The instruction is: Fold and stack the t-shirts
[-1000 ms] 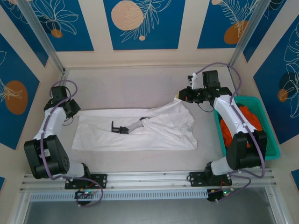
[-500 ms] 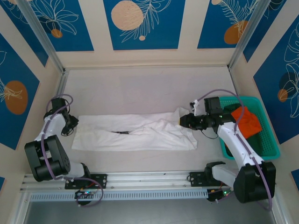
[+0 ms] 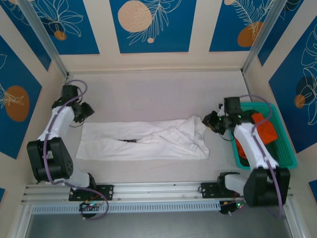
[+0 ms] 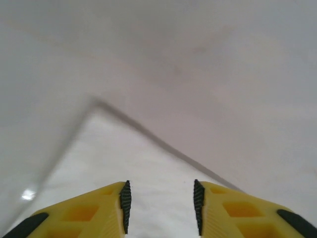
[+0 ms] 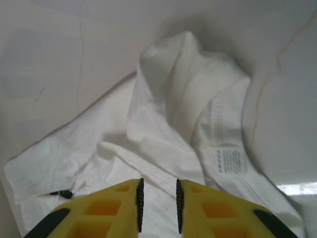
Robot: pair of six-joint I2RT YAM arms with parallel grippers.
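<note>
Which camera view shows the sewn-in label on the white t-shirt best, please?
The right wrist view: the sewn-in label lies face-up on the white t-shirt beside its bunched end, though the print is unreadable. The top external view shows the whole shirt, with the label too small to find; the left wrist view shows a plain shirt corner.

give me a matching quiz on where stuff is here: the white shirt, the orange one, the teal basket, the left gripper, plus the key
1 white cloth t-shirt
2 orange cloth shirt
3 teal plastic lattice basket
4 left gripper

a inside the basket
b at the right edge of the table
c over a corner of the white shirt
d lying mid-table, rumpled at its right end

Pairs: 1-d, 2-a, 3-b, 4-c
</note>
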